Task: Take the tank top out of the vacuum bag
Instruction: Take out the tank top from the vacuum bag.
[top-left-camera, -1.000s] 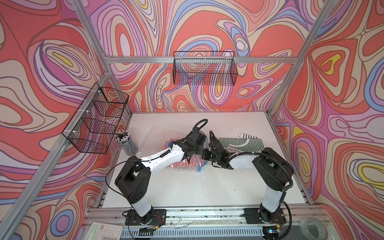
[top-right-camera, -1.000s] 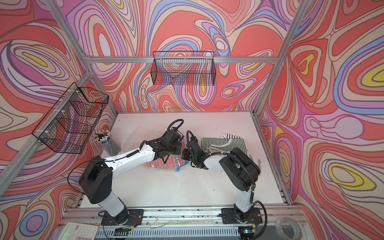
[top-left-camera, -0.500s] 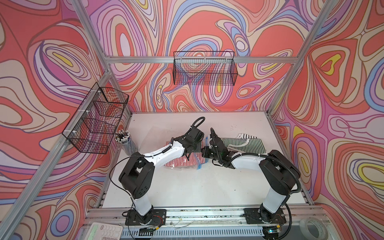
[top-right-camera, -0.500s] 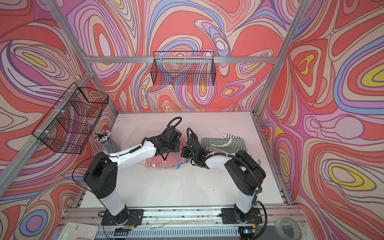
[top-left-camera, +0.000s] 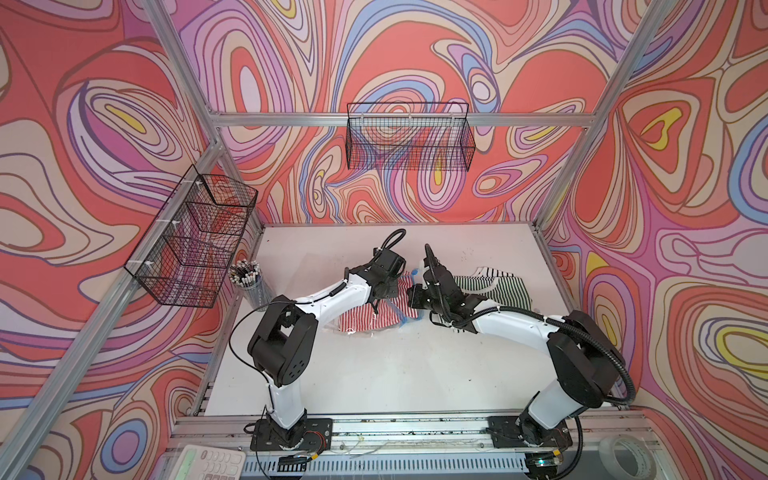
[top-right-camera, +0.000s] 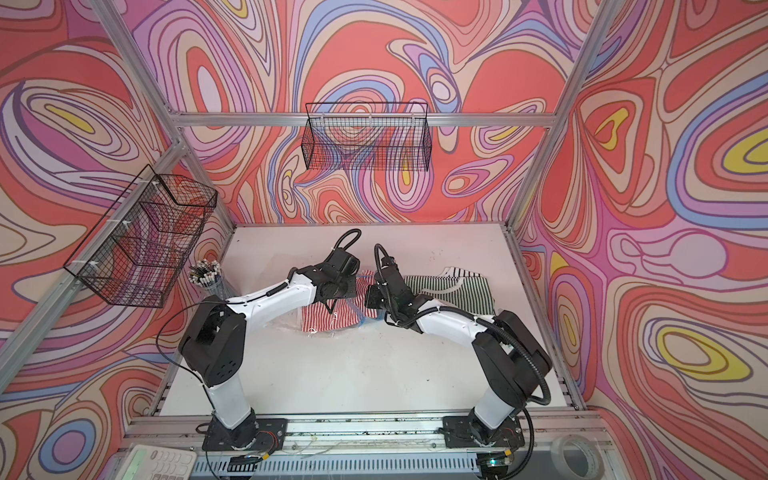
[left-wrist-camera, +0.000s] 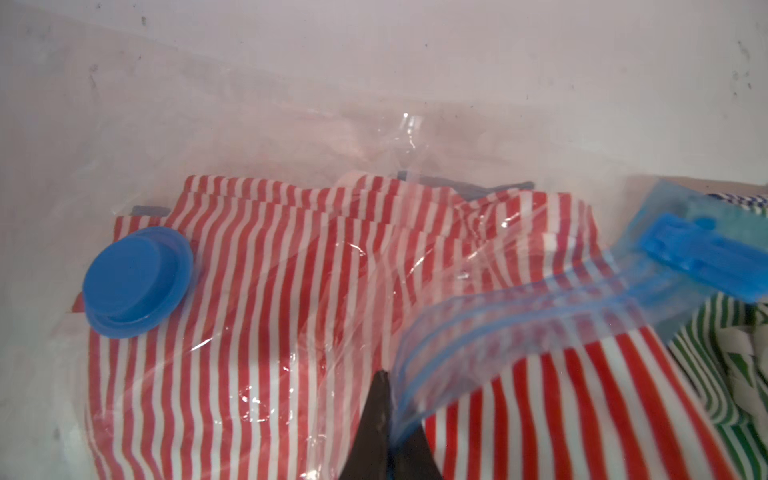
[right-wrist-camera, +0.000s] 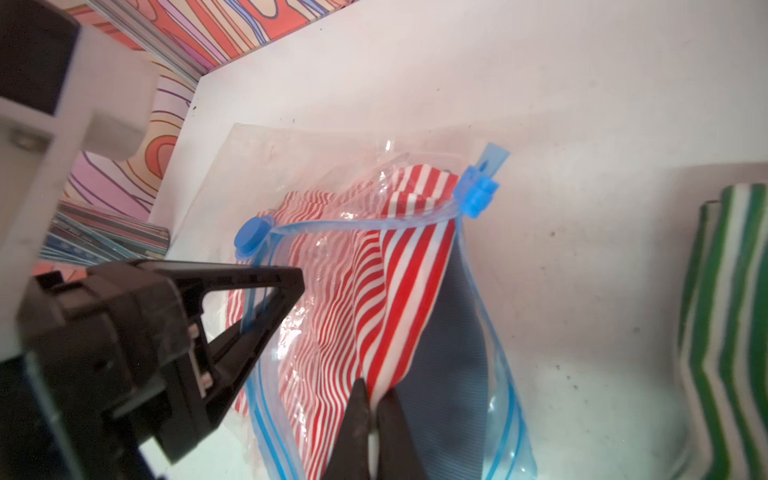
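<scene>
The vacuum bag (left-wrist-camera: 291, 137) lies mid-table, clear, with a round blue valve cap (left-wrist-camera: 135, 282) and a light-blue zip strip (left-wrist-camera: 519, 316) that carries a blue slider clip (left-wrist-camera: 698, 253). Its mouth gapes toward the right arm. My left gripper (left-wrist-camera: 386, 411) is shut on the upper zip lip and holds it up. The red-and-white striped tank top (right-wrist-camera: 399, 266) lies mostly inside the bag (right-wrist-camera: 316, 149). My right gripper (right-wrist-camera: 374, 399) is shut on a fold of it at the mouth. Both top views show the tank top (top-left-camera: 361, 320) (top-right-camera: 320, 318) between the two wrists.
A green-and-white striped garment (top-left-camera: 494, 289) (right-wrist-camera: 731, 332) lies on the table right of the bag. A grey-blue ribbed piece (right-wrist-camera: 449, 332) sits under the tank top in the bag. A pen cup (top-left-camera: 249, 282) stands at the left edge. Wire baskets (top-left-camera: 409, 141) hang on the walls.
Both grips stay shut. The left wrist has drifted a little toward the back, and both arms' elbows have shifted. The striped fold has risen clearly with my right gripper, and the bag's mouth has shifted with it.
</scene>
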